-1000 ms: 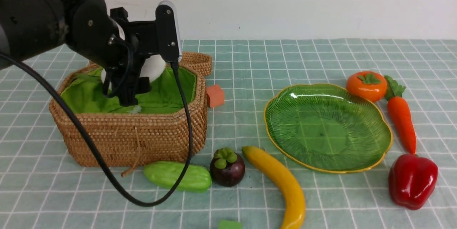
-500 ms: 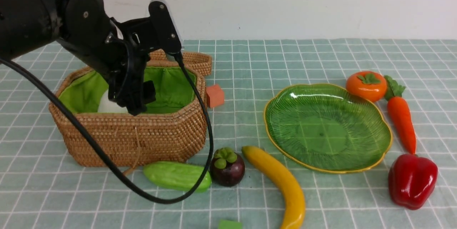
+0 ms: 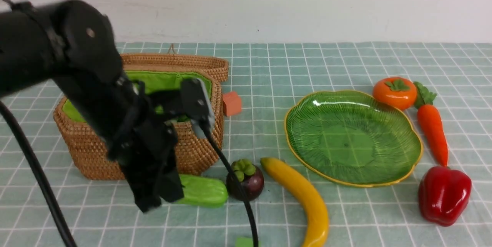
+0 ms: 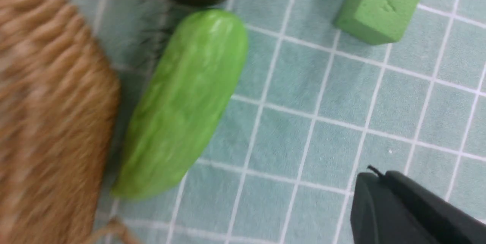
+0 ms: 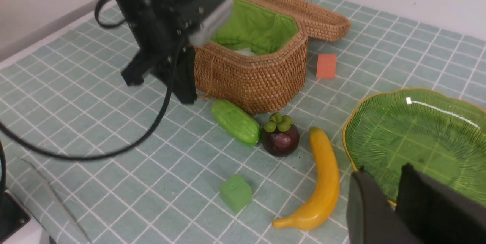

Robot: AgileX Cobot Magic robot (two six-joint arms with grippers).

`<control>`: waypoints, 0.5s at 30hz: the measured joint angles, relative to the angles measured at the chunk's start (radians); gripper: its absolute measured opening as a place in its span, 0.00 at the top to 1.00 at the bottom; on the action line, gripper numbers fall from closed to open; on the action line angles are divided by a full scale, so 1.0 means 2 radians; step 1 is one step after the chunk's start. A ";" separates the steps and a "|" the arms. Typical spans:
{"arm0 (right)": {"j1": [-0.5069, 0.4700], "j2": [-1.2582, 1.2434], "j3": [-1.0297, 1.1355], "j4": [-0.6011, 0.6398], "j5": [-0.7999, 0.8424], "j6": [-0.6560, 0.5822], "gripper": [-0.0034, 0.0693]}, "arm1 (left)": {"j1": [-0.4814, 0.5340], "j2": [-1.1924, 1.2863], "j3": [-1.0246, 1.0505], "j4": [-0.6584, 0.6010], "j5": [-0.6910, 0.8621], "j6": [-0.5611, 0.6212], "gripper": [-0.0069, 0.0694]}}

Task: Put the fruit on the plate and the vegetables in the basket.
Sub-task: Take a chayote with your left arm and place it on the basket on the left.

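- Nearest the robot, a small green foam cube (image 3: 246, 242) sits on the teal checked tablecloth (image 3: 369, 216). The long, smooth yellow banana (image 3: 305, 199) curves away beside it, untouched.
- The right gripper (image 5: 387, 171) shows two dark fingers close together with a thin gap, holding nothing. I cannot tell whether they are fully pressed together.
- The left gripper (image 3: 159, 202) hangs low, fingers shut and empty, just beside the ridged, glossy green gourd (image 3: 203, 191). The gourd lies on the cloth at the foot of the basket. I judge the step in hand to be the reach for this gourd.
- The next move calls for straddling the gourd across its narrow width, closing near its middle and lifting it over the rim. Its rounded plastic skin looks slick.
- The small dark purple mangosteen (image 3: 246, 179), green-capped, sits at the gourd's end, touching or nearly so, and could be nudged.
- Rightward stands the glossy red bell pepper (image 3: 444, 195). The green glass plate (image 3: 346, 139), leaf-shaped, ribbed and yellow-rimmed, holds no fruit.
- The octagonal woven tan wicker basket (image 3: 86, 154) has a bright green cloth lining (image 5: 258, 23). A white shape (image 5: 245, 51) inside is likely the radish.
- Farthest are the tapered orange carrot (image 3: 432, 127), the round orange persimmon (image 3: 394, 92) and an orange foam cube (image 3: 231, 102).
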 joint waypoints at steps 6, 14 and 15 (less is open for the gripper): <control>0.000 -0.001 0.000 0.000 0.000 0.000 0.76 | -0.067 0.016 0.012 0.044 -0.079 0.003 0.61; 0.000 -0.001 0.000 0.000 0.011 0.000 0.76 | -0.069 0.075 0.012 0.081 -0.174 0.005 0.12; 0.000 -0.001 0.000 0.000 0.012 0.000 0.76 | -0.069 0.077 0.012 0.085 -0.180 0.005 0.11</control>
